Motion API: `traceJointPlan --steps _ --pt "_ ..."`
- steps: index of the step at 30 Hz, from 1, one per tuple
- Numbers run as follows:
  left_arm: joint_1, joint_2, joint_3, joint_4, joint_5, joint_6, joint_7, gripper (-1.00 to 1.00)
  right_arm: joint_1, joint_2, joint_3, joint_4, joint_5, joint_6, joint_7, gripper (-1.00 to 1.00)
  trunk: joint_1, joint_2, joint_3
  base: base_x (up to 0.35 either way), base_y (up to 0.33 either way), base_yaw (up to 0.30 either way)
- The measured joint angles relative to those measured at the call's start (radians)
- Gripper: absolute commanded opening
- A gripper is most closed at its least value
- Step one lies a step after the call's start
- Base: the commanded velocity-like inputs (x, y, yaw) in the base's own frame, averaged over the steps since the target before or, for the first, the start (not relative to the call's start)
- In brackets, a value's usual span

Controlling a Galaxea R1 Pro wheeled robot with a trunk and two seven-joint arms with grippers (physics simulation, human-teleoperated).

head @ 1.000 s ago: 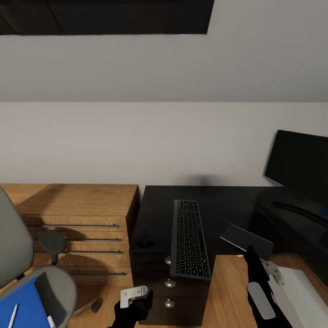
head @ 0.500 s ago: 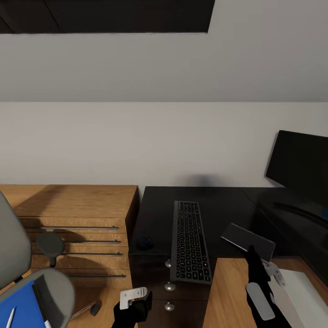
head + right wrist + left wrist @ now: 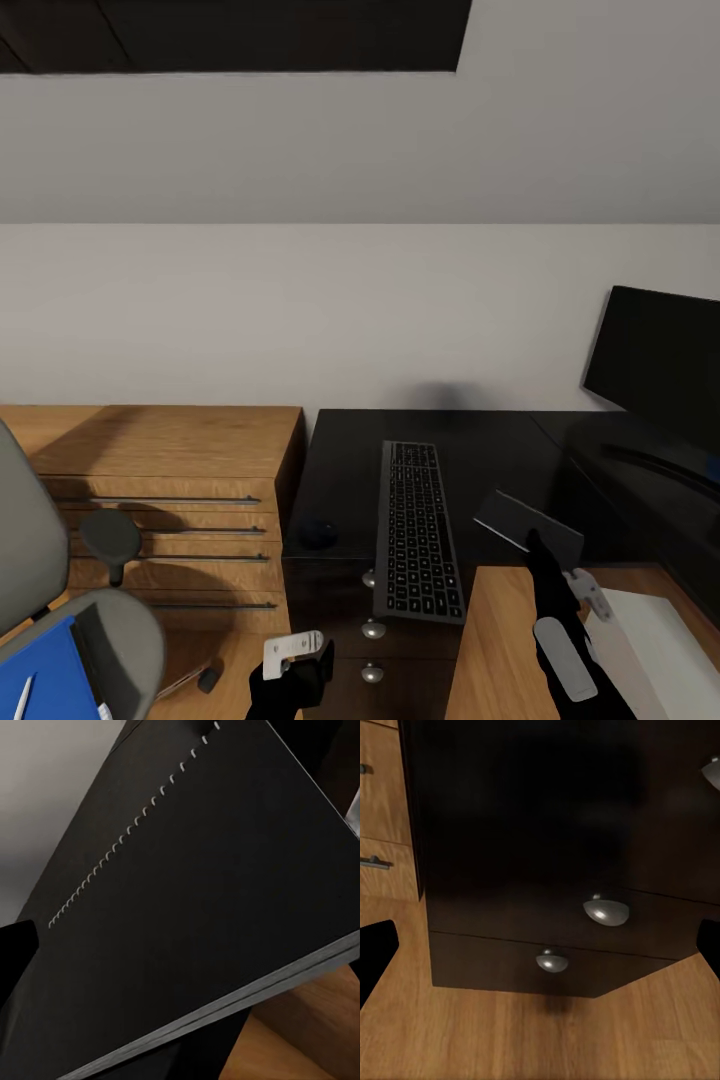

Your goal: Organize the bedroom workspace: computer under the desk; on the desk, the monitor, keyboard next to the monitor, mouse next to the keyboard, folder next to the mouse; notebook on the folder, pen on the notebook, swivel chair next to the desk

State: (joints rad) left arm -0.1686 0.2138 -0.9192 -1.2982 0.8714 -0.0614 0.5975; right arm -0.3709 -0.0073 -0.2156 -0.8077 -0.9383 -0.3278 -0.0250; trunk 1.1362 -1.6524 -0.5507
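The desk (image 3: 470, 455) is seen ahead of both grippers, the monitor (image 3: 660, 360) beyond the right gripper (image 3: 538, 550). The keyboard (image 3: 415, 525) lies between the arms. A dark notebook (image 3: 528, 520) is clasped by the right gripper at the desk's edge. The left gripper (image 3: 540, 945) is spread open before the drawer knobs (image 3: 606, 910). The mouse (image 3: 318, 530) sits beyond it.

Wooden drawer cabinet (image 3: 160, 490) (thin metal handles) against grey wall (image 3: 300, 310).

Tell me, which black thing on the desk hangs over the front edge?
The keyboard. Its near end sticks out past the desk edge, unlike the small mouse and the monitor.
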Motion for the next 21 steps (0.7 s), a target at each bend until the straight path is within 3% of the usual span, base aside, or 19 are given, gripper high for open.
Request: traceJointPlan --steps 12,21 --pt "0.0 0.0 0.0 0.0 0.0 0.0 0.0 1.0 0.0 -0.001 -0.001 0.0 0.0 0.0 0.0 1.0 0.0 0.0 0.0 -0.004 0.0 0.0" --pt "0.0 0.0 0.0 0.0 -0.001 -0.001 0.001 1.0 0.0 -0.002 -0.001 0.001 0.0 0.0 0.0 1.0 0.001 0.0 0.0 -0.248 0.0 0.0"
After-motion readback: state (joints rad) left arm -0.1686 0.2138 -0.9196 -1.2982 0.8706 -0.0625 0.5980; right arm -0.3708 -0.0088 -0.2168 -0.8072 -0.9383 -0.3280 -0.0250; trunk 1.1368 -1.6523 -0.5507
